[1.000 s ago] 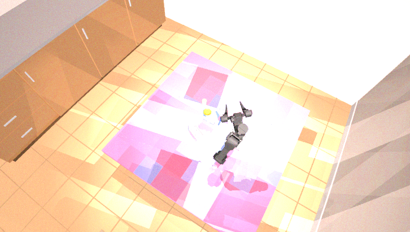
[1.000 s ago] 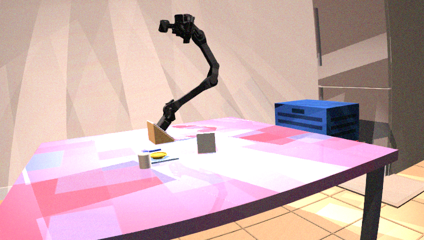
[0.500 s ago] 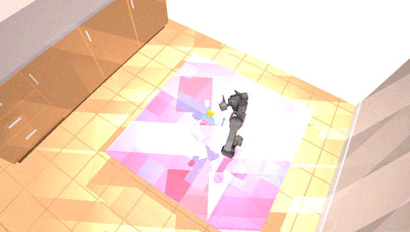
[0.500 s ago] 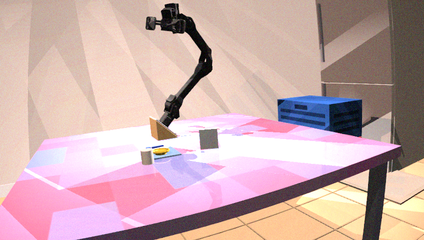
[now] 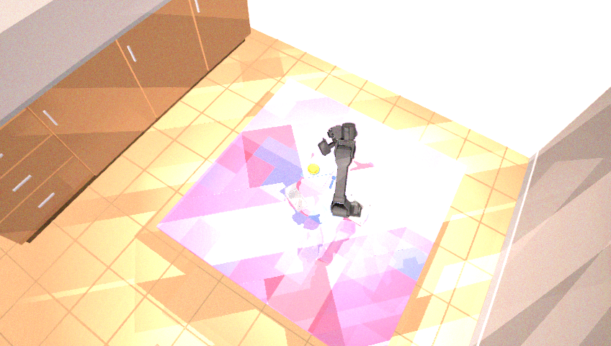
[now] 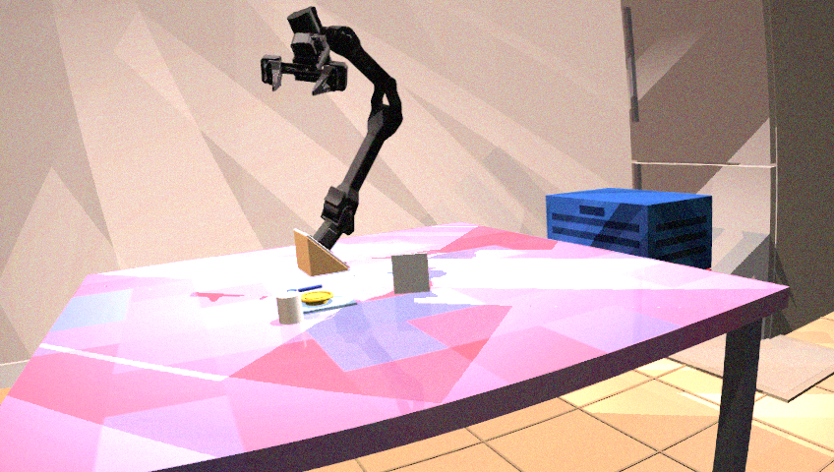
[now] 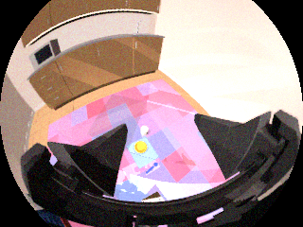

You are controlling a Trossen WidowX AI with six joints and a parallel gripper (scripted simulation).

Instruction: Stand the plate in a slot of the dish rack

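One yellow plate is seen lying flat, with its round face turned upward and its rim roughly level. Its outline is circular, so no long axis is made out across the face; the thin axis through it is pointed up and down. It is set over a pale blue patch, and is neither stood on edge nor lodged in the dish rack. In the exterior view the rack is placed to the right of the plate, well apart from it, with a grey upright side shown; its slots cannot be told clearly. In the top view the rack's long axis is slanted from far left to near right.

The gripper is held high above the table, its fingers wide apart and angled downward, with nothing between them. In the exterior view a whitish cup is stood upright just beside the plate, on the near left, while a blue stick-like item is laid on the plate's far side.
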